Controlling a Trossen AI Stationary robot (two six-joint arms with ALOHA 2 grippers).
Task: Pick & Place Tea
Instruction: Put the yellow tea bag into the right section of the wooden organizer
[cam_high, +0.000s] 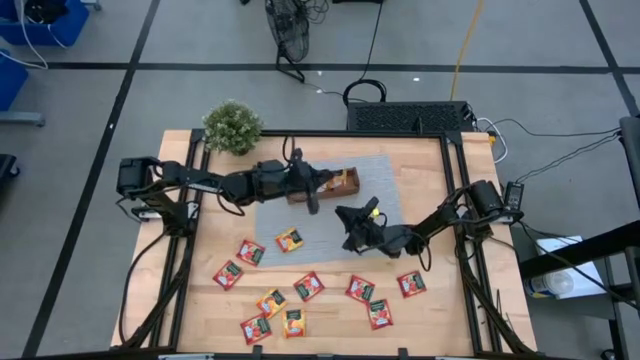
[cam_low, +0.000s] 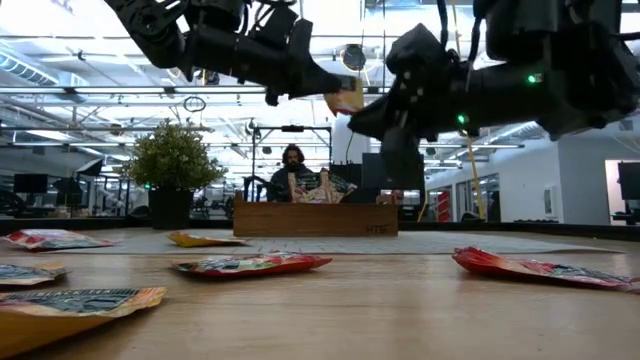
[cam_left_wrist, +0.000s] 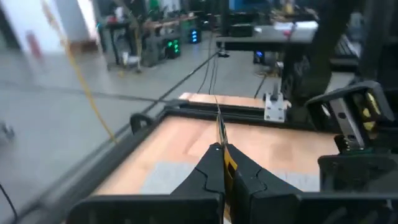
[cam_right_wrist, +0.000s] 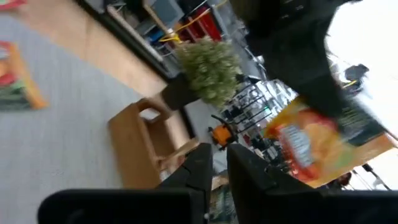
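Left gripper (cam_left_wrist: 222, 155) clamps an orange packet (cam_left_wrist: 220, 127) edge-on near the tray (cam_high: 345, 184), apparently a handover; right gripper (cam_right_wrist: 219, 163) narrowly parted, empty.

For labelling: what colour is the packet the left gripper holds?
Orange-yellow packet, clearest in the right wrist view.

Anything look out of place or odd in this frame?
Nothing damaged. What stands out: one orange tea packet is up in the air, pinched edge-on in the left gripper right beside the right gripper, apparently a handover. The rest of the packets lie scattered flat on the table, outside the wooden tray.
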